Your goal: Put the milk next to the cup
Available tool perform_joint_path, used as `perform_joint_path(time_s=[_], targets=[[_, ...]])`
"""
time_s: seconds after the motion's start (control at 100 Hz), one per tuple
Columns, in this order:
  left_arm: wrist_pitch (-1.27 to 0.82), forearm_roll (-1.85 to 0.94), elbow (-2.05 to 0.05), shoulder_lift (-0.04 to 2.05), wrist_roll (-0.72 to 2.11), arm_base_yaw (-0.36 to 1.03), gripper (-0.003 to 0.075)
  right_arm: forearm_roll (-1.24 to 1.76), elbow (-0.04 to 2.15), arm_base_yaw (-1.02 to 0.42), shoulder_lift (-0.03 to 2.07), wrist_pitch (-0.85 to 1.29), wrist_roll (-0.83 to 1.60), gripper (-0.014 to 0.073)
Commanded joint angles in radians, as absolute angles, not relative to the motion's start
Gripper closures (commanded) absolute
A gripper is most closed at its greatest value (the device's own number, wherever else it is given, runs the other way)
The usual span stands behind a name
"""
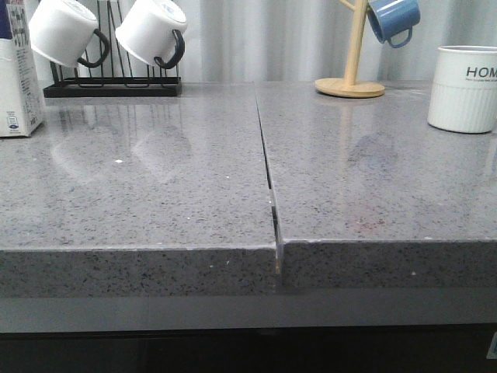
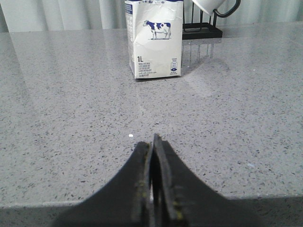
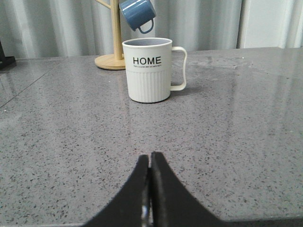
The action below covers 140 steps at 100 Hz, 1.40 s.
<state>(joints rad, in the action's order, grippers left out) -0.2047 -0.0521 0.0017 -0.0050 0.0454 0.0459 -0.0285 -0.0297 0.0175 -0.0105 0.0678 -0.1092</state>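
A: What takes up most of the scene?

B: A grey speckled table, made of two slabs with a seam running down the middle.

A: And the milk?

B: The milk stands upright at the far left edge of the front view, on the left slab. From the left wrist view it faces the camera, cow picture showing, just beside a black rack that carries two white mugs with black handles.

A: Where is the cup?

B: The cup sits on the right slab at the far right, well apart from the carton. It is upright, "HOME" lettering forward, handle to one side in the right wrist view. Behind it stands a wooden mug tree with a blue mug hanging from it.

A: The grippers?

B: The left gripper has its fingers pressed together, holding nothing, pointing toward the carton. The right gripper is likewise pressed together and empty, pointing at the cup. Neither touches anything.
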Motion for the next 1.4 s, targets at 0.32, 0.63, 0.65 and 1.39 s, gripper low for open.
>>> perform_joint_path(time_s=[0.32, 0.63, 0.65, 1.39], targets=[[-0.123, -0.054, 0.02, -0.037, 0.044, 0.043, 0.0741, -0.04, 0.074, 0.025, -0.024, 0.067, -0.105, 0.0645], [-0.123, -0.054, 0.02, -0.037, 0.044, 0.043, 0.0741, -0.044, 0.265, 0.025, 0.153, 0.205, -0.104, 0.0645], [-0.123, -0.054, 0.02, -0.037, 0.044, 0.043, 0.0741, -0.044, 0.275, 0.025, 0.17, 0.216, -0.104, 0.0645], [-0.123, -0.054, 0.02, -0.037, 0.044, 0.043, 0.0741, -0.025, 0.292, 0.036, 0.606, -0.143, -0.105, 0.0256]])
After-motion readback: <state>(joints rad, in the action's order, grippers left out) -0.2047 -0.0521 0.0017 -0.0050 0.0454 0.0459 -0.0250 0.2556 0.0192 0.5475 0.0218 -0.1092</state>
